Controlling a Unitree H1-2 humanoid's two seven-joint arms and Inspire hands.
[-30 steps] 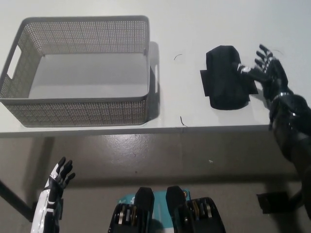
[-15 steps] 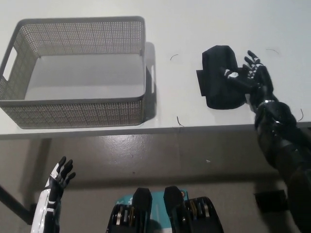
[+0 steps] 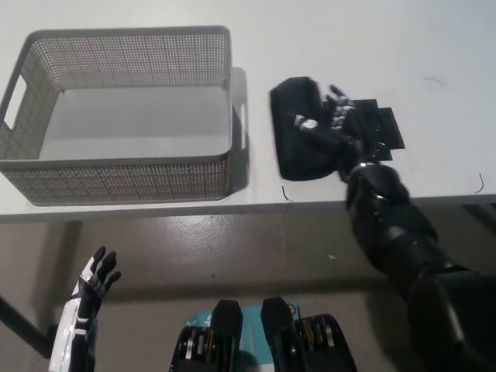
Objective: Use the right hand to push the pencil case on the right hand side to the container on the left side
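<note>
While pushing, right hand [image 3: 335,124], fingers spread flat, presses pencil case [image 3: 301,139] leftward, near container [image 3: 124,116] on counter [image 3: 349,39]; contact apparently flush. Left hand [image 3: 89,298] idle, released.

Black right hand [image 3: 335,124] lies spread on pencil case [image 3: 301,132] beside basket [image 3: 124,178].

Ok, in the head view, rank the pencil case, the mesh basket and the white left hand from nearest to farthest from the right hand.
1. Pencil case: under the right hand, touching it.
2. Mesh basket: to its left on the table.
3. Left hand: farthest, at lower left below the table edge.
</note>
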